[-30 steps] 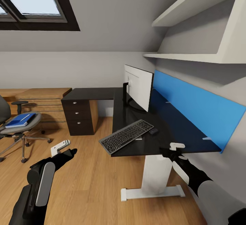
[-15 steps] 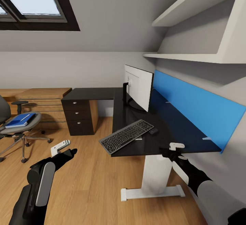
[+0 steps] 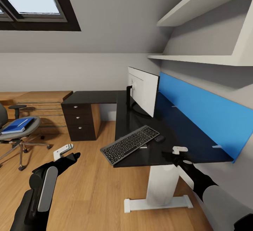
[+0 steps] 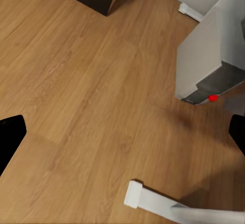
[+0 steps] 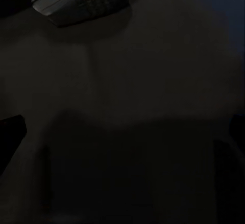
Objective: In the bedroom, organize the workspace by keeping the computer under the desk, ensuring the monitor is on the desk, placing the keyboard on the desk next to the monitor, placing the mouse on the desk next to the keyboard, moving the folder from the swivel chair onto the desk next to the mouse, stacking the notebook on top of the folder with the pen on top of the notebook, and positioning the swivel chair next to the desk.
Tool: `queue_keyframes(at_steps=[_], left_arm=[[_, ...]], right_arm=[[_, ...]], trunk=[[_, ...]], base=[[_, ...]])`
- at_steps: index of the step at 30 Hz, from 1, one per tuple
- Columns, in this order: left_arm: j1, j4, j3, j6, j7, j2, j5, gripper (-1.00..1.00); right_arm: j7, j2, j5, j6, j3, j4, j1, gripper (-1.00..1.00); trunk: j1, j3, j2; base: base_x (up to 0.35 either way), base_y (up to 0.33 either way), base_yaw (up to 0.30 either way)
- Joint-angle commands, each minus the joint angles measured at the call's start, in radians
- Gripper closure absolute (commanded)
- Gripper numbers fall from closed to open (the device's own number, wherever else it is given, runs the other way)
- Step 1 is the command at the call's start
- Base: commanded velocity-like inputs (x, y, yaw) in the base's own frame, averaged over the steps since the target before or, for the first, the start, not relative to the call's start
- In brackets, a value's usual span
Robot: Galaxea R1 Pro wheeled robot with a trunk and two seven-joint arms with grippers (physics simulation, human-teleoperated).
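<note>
Keyboard [image 3: 129, 144] lies angled at the counter [image 3: 140, 153] front edge, overhanging it, with the mouse [image 3: 159, 138] just beside and the monitor [image 3: 142, 90] behind. Folder [image 3: 17, 125] rests on the chair [image 3: 17, 132], well apart. Right gripper [image 3: 178, 151] hovers over the counter, left gripper [image 3: 63, 152] over floor; both seem spread.

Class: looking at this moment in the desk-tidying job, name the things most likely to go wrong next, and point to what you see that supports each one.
1. The keyboard lies askew with one corner past the desk edge; a nudge could tip it off.
2. The right tool hovers low over the desk near the mouse, so a careless sweep might knock it.
3. The folder on the swivel chair carries a pen that may roll off when lifted.
</note>
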Motion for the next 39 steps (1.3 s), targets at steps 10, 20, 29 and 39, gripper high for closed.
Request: queue_keyframes(at_steps=[10, 20, 29, 39], left_arm=[[-0.001, 0.002, 0.001, 0.003, 0.008, -0.001, 0.009, -1.00], [-0.001, 0.002, 0.000, 0.002, 0.008, -0.001, 0.008, -1.00], [-0.001, 0.002, 0.000, 0.004, 0.008, -0.001, 0.009, -1.00], [-0.001, 0.008, -0.009, 0.003, 0.008, -0.002, 0.009, -1.00]], right_arm=[[-0.009, -0.001, -0.007, 0.004, 0.009, -0.002, -0.001, -1.00], [-0.009, 0.000, -0.007, 0.004, 0.011, -0.002, -0.001, -1.00], [-0.009, 0.001, -0.006, 0.005, 0.013, -0.002, -0.001, -1.00], [-0.009, 0.001, -0.005, 0.005, 0.013, -0.002, -0.001, -1.00]], trunk=[[0.000, -0.001, -0.001], [0.000, -0.001, -0.001], [0.000, -0.001, -0.001], [0.000, -0.001, -0.001]], base=[[0.099, 0.000, 0.000], [0.034, 0.000, 0.000], [0.075, 0.000, 0.000], [0.085, 0.007, 0.000]])
